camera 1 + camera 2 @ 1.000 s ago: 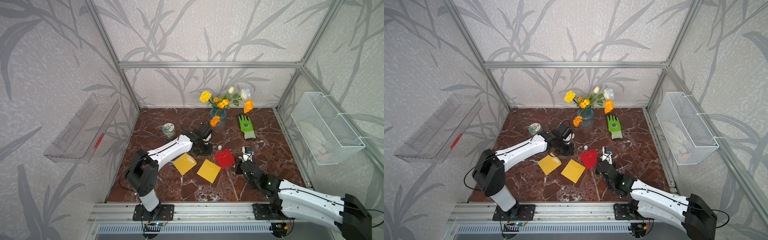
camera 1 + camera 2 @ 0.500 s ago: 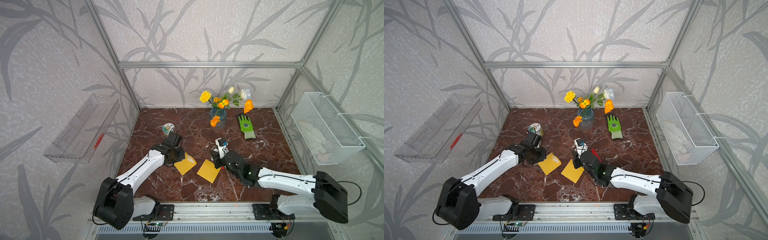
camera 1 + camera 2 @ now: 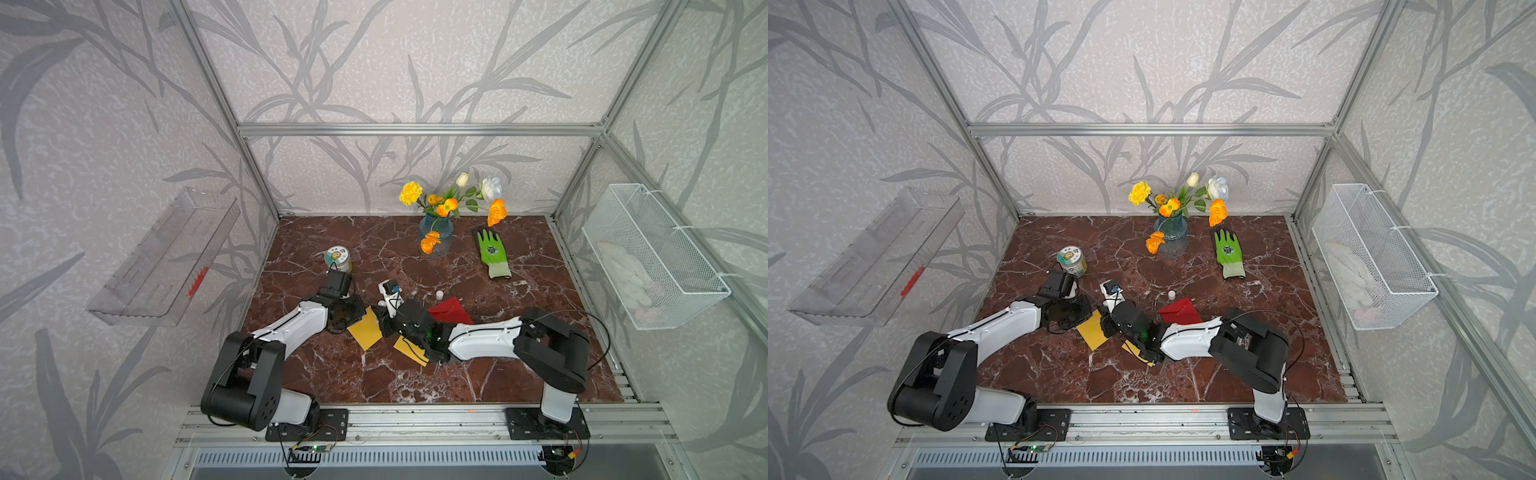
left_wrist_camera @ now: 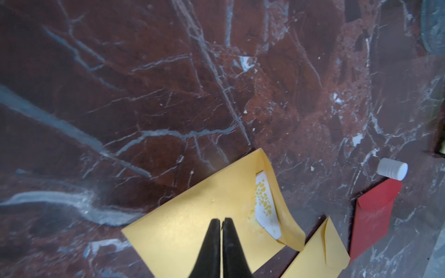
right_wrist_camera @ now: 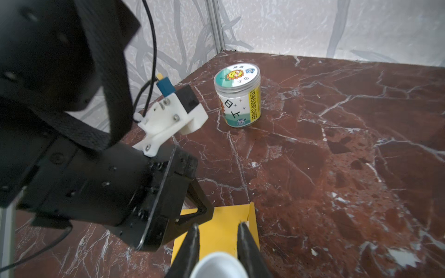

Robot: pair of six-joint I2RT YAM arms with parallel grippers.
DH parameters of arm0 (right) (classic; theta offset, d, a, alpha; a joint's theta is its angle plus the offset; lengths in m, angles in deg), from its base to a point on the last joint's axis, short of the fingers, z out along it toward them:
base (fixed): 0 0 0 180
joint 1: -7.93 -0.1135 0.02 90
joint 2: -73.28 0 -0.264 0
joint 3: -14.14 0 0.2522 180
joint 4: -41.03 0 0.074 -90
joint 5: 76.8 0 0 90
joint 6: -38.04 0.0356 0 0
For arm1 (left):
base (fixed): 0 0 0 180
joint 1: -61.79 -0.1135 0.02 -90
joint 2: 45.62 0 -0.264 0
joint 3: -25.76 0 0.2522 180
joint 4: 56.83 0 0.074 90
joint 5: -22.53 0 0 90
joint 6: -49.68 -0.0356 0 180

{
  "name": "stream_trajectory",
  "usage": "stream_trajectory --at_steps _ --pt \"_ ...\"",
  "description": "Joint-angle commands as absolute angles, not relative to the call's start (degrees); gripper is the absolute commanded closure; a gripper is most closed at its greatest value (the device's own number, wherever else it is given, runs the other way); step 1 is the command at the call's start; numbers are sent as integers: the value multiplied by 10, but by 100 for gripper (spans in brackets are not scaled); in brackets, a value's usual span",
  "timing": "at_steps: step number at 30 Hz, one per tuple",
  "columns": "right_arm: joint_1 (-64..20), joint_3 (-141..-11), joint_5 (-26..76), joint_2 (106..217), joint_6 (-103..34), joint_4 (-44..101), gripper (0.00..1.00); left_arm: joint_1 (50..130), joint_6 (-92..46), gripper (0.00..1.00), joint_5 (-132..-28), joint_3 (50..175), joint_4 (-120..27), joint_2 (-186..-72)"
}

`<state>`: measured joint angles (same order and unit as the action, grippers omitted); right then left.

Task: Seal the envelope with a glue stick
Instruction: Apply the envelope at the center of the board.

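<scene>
Presently, the reference item is the yellow envelope [image 4: 192,231]. It is flat matte paper lying on the red-brown, white-veined marble counter [image 3: 374,382]. Its flap stands curled open, and a white card with yellow spots shows in the mouth.

Left hand [image 4: 221,220]: two black tapered fingers pressed together with nothing between them, tips over the envelope's face.

Right hand [image 5: 219,225]: black wedge-shaped fingers pinching the glue stick [image 5: 218,264], of which only a white round end shows. It is poised above the envelope near the flap edge. Whether it touches the paper cannot be told.

A small ribbed white cap [image 4: 392,168] rests on the counter, apart from the envelope on its flap side and just beside a corner of a red envelope [image 4: 373,216]. A second yellow envelope [image 4: 317,255], flap folded down, lies just beside the open flap. A clear cylindrical jar [image 5: 237,96] with a printed label and lid stands upright well beyond the envelope.
</scene>
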<state>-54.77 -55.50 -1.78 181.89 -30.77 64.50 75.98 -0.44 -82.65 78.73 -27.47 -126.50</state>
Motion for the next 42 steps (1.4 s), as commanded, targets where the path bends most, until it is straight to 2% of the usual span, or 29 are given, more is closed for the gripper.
stream_trajectory --at_steps 1,18,42 --pt "-550 -598 -30 1845 -294 669 100 758 7 93 -848 763 -328 -1272" --pt "-548 -692 -90 1968 -288 604 100 758 5 96 -818 712 -330 -1319" --pt "-546 -693 -178 1949 -275 574 100 760 -3 96 -812 717 -314 -1351"
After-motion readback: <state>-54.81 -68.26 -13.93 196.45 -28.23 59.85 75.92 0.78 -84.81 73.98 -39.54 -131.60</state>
